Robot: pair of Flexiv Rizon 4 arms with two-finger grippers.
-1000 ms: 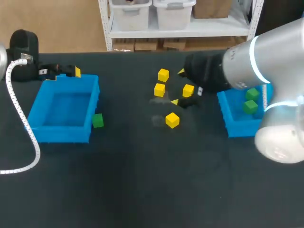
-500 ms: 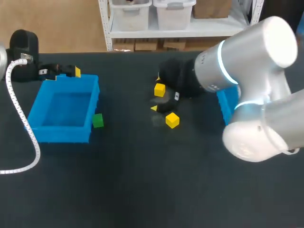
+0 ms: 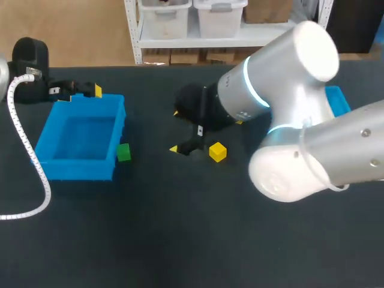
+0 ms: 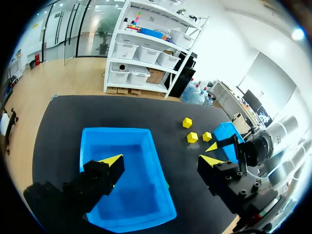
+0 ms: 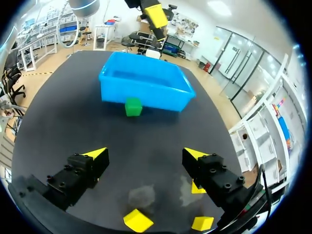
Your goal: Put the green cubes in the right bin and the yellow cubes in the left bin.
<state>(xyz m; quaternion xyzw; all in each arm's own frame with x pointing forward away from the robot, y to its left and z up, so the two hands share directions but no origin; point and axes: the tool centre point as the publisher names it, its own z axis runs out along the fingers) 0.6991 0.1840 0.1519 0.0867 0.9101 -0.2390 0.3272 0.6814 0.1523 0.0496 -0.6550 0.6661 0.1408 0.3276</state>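
At mid-frame the right gripper [image 3: 175, 131] hangs wide open and empty, as does the left gripper [image 3: 80, 94] at upper left, so most remains: left bin [image 3: 75, 168] bare, yellow cubes [image 4: 192, 138] and one green cube [image 3: 123, 152] on the tabletop [image 3: 150, 228].

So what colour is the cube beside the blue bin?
The cube is green, clearest in the right wrist view.

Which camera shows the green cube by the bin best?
The right wrist view: the green cube sits unobstructed ahead of the gripper. The head view shows it farther off; in the left wrist view the bin mostly hides it.
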